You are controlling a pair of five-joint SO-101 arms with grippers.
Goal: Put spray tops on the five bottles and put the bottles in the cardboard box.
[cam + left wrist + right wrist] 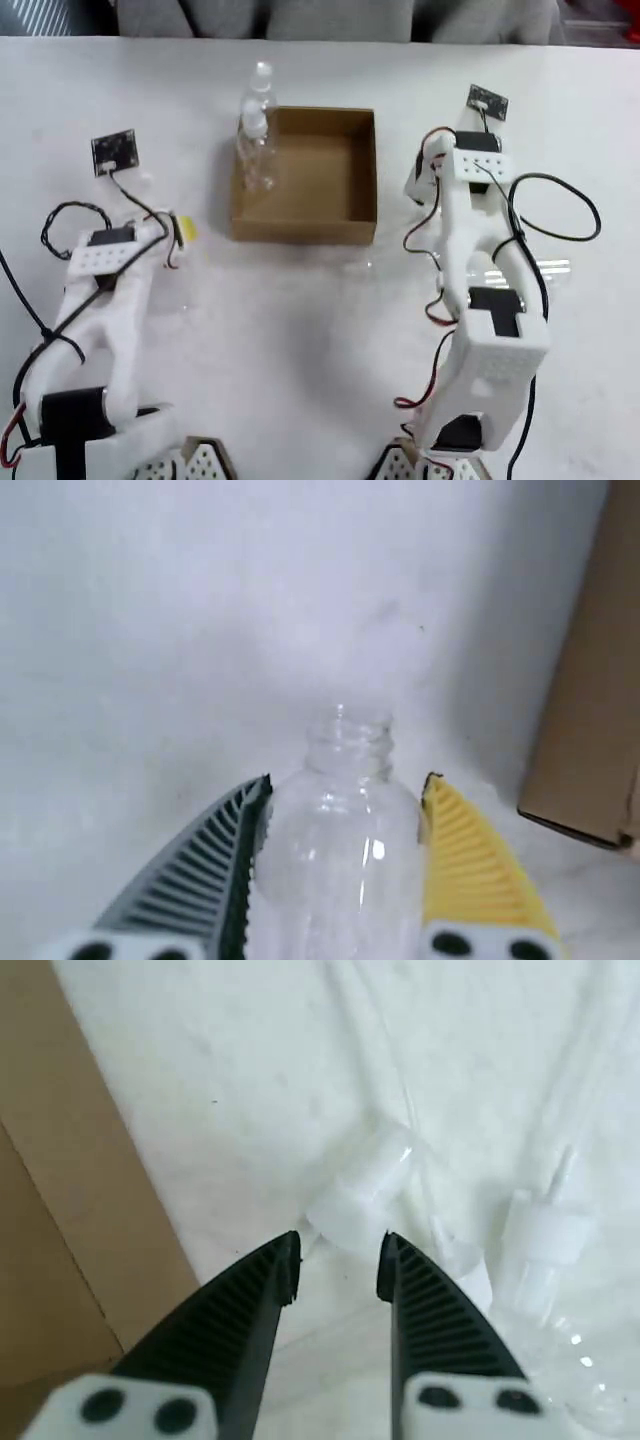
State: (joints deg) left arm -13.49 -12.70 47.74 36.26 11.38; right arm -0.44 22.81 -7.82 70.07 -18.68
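Left wrist view: left gripper (348, 780) fingers pinch a clear bottle (340, 850) by its body, one finger on each side. The neck is open, without a top, and points out past the fingertips. The cardboard box (590, 680) stands near, on the yellow finger's side.

Right wrist view: right gripper (338, 1242) fingers are spread, holding nothing. A spray top (355, 1200) lies on the surface (250, 1080) beside the box, just beyond the tips and in line with the gap, its long axis slanting. A second spray top (545, 1235) lies farther from the box.

Judgement: the right arm is nearer, and a straight advance should bracket the top.
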